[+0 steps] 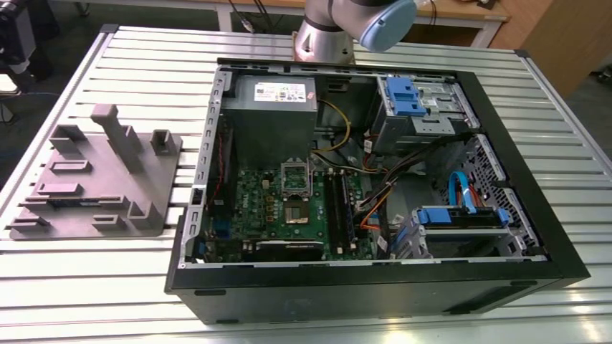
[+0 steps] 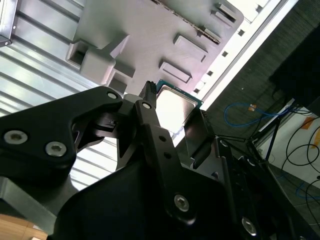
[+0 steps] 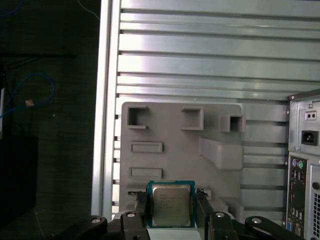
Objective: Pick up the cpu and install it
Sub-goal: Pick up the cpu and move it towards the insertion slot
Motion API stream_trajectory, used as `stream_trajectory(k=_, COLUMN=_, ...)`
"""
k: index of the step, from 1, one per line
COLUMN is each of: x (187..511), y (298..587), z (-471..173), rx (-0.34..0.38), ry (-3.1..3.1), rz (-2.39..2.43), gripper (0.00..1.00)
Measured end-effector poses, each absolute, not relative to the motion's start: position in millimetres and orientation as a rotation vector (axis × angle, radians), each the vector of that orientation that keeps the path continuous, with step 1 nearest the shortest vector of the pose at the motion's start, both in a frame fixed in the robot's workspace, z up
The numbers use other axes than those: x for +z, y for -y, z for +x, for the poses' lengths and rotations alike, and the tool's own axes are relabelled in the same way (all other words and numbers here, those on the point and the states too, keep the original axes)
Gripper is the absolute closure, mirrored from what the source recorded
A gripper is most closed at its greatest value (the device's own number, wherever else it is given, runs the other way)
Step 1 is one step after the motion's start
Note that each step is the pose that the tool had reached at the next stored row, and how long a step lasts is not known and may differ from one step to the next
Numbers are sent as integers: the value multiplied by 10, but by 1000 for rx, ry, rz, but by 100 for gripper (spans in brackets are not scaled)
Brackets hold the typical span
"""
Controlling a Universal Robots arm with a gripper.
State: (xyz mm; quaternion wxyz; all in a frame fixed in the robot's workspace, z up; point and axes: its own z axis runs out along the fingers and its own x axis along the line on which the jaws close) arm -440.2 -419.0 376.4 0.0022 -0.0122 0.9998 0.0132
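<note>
Plainly pinched the cpu [image 3: 171, 202] in the gripper [image 3: 172, 214], by two opposite edges of its green border, as seen in both wrist views. Gripped it that way, at a guess, to keep the black fingers [image 3: 141, 206] off the silvery metal lid and off the contact face beneath, and to hold the chip flat and square for seating. Carried it level, lid toward the first wrist camera, apart from anything below. Hung it over the grey fixture plate [image 3: 170, 130], close to that plate's row of shallow rectangular recesses, probably pockets cut to present parts in a known pose. Found the same plate [image 1: 96, 201] lying flat on the slatted aluminium table [image 1: 143, 64] at the exterior view's left, near the open computer case [image 1: 521, 186], presumably to keep the carry short. Found the case on its side, from the middle to the exterior view's right, side panel off so as to expose the motherboard [image 1: 287, 208] from above. Made out the cpu socket [image 1: 294, 213] at the middle of that board, apparently with no chip in it. Judged the work part done: picked up, not yet installed. Caught the arm [image 1: 335, 32] at the upper middle of the exterior view, beyond the case.
</note>
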Motion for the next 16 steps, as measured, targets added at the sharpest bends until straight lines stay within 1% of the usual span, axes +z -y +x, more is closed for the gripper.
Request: stream_trajectory(k=16, x=3764, y=4190, z=-4307, rx=41, ry=-3137, rz=-38, gripper=53)
